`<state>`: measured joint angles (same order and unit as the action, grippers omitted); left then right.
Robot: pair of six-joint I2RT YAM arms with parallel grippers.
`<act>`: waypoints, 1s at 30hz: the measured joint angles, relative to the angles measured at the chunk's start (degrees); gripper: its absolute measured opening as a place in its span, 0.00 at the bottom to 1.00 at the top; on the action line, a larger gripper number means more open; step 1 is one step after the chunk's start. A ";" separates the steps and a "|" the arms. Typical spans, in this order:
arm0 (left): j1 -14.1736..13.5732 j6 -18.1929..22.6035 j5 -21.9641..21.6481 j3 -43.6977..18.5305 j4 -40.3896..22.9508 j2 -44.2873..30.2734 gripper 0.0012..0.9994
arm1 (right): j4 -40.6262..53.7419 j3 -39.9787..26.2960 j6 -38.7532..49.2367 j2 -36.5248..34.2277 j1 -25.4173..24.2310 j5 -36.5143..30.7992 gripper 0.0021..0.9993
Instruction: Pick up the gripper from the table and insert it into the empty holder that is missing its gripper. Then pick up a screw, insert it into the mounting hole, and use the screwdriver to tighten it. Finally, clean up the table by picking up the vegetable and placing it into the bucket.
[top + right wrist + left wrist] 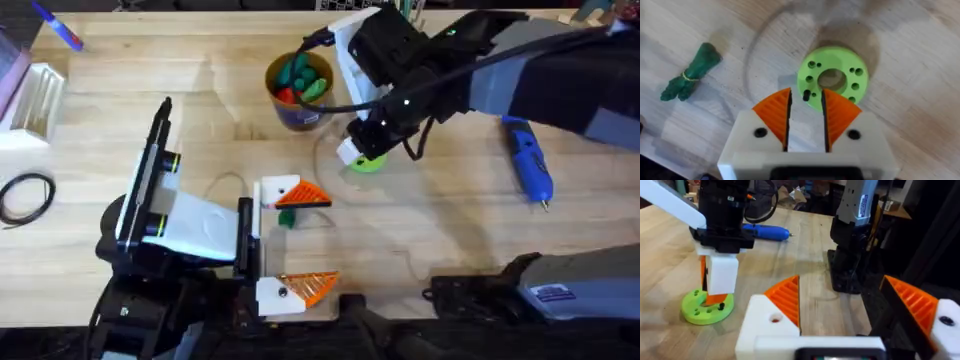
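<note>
My right gripper (805, 94) hangs tips-down over the bright green disc (833, 80), its orange pads (775, 112) a narrow gap apart. A small black screw (805, 96) stands on the disc's rim between them, touching neither pad. Wide open near the table's front, my left gripper (310, 240) has an orange tip on both white fingers. The dark green vegetable (287, 217) lies just beside its far finger. Farther back stands the blue bucket (298, 88); the blue screwdriver (527, 160) lies at the right. The gripper piece is already in its holder on my left gripper, its screw hole still empty.
A blue-and-red pen (58, 27) and a white ribbed block (35, 95) sit at the far left, with a black cable loop (25, 195) nearer. The right arm's base (560, 290) fills the lower right.
</note>
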<state>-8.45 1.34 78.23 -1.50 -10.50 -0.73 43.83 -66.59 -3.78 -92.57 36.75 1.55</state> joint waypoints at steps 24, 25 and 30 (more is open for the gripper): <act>0.00 0.01 0.01 0.00 0.00 0.01 0.99 | 0.81 -0.11 -0.01 -5.53 0.00 1.09 0.06; 0.00 0.01 0.01 0.00 0.00 0.00 0.99 | 0.79 -0.11 0.00 -5.53 0.00 1.07 0.03; 0.00 0.00 0.01 0.00 0.00 0.00 0.99 | 0.75 -0.11 -0.03 -5.53 0.00 1.09 0.01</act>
<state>-8.45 1.34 78.24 -1.50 -10.50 -0.73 44.58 -66.70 -3.81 -98.10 36.75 2.63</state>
